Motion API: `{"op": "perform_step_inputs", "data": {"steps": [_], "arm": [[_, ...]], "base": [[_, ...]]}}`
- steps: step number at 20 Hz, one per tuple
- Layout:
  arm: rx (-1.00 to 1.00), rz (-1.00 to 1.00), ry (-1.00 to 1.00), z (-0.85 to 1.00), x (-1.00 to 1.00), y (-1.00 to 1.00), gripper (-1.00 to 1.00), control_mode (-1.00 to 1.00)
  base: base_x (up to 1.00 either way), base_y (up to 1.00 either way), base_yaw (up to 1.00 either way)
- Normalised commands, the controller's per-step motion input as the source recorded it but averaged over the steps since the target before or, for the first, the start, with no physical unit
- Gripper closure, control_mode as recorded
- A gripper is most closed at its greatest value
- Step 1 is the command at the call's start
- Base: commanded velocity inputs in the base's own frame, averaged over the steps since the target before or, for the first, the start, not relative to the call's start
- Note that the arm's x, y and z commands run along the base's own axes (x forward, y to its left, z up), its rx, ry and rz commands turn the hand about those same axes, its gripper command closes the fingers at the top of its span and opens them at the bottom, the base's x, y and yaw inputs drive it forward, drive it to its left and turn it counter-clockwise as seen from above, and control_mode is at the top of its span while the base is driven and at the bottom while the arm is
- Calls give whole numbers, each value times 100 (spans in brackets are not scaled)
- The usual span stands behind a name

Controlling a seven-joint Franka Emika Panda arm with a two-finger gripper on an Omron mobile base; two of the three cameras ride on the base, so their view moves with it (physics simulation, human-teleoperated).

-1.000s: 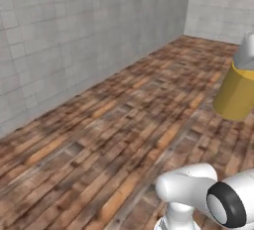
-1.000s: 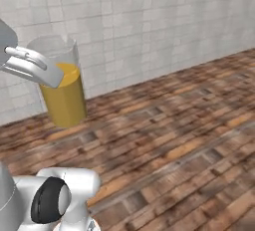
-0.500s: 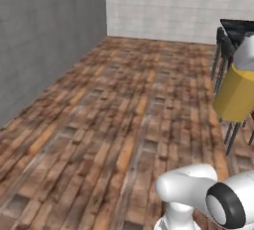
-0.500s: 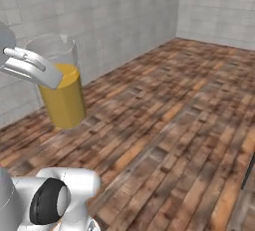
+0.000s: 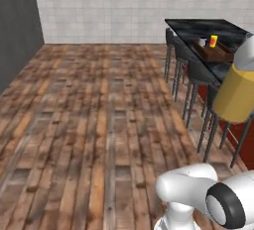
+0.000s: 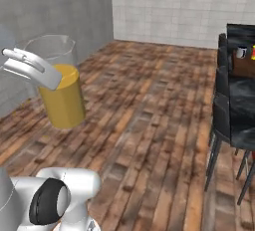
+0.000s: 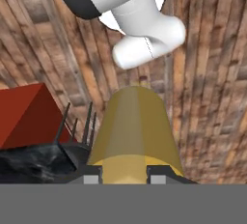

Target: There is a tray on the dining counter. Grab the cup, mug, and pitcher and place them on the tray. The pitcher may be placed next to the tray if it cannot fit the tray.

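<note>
My gripper [image 6: 42, 72] is shut on the pitcher [image 6: 61, 98], a clear glass cylinder with orange-yellow in its lower part, held up in the air above the wooden floor. The pitcher [image 5: 237, 96] hangs at the right edge of the left base view, and in the hand view the pitcher [image 7: 131, 132] sits between my fingertips [image 7: 91, 177]. Farther off, the dining counter [image 5: 198, 27] carries the brown tray [image 5: 218, 53]. On the tray stand the yellow cup [image 5: 213, 40] and the grey mug [image 5: 201, 41]. The mug [image 6: 241, 52] also shows on the tray [image 6: 244, 66].
Dark stools [image 5: 191, 78] line the near side of the dining counter, and the stools [image 6: 225, 113] stand at the right. The counter's red base [image 7: 25, 117] is below. Open wooden floor [image 5: 99, 110] stretches to a tiled wall [image 5: 104, 6].
The whole picture has swung as the base turned: the dining counter, stools and tray have come into sight. The pitcher stays in my gripper as before.
</note>
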Motion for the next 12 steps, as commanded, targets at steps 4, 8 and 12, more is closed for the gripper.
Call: {"op": "perform_step_inputs", "data": {"steps": [4, 8, 12], "arm": [[0, 0, 0, 0, 0, 0, 100, 100], [0, 0, 0, 0, 0, 0, 100, 100], [0, 0, 0, 0, 0, 0, 100, 100]], "base": [[100, 57, -36], [100, 70, -34], [100, 72, -34]]}}
